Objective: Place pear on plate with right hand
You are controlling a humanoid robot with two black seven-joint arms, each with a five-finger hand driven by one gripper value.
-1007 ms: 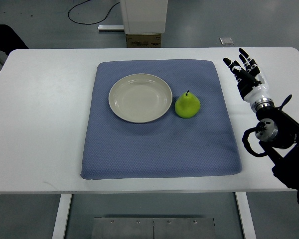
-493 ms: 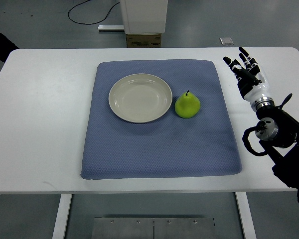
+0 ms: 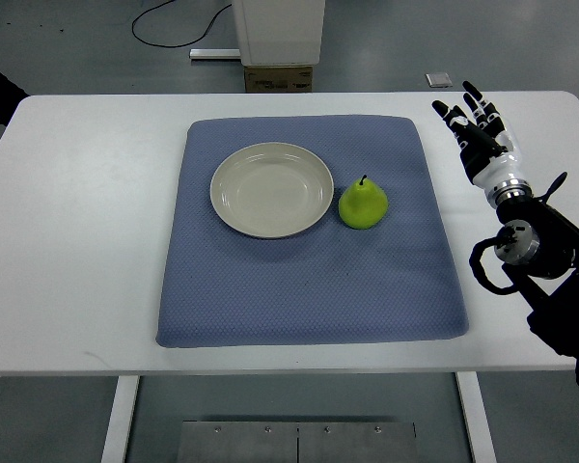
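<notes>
Over the table's right side, the right hand (image 3: 481, 135) has its fingers (image 3: 471, 94) spread wide, holding nothing. It has slid a bit farther away since a second ago. Off to its left, the pear (image 3: 363, 204) sits untouched on the blue mat (image 3: 309, 289), just beside the plate (image 3: 271, 189), so the reach hasn't really begun.

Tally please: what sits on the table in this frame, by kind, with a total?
Pear, green: 1
Plate, off-white, nothing on it: 1
Mat, blue: 1
Right robot hand, fingers spread over the table, to the right of the mat: 1
Total: 4
</notes>
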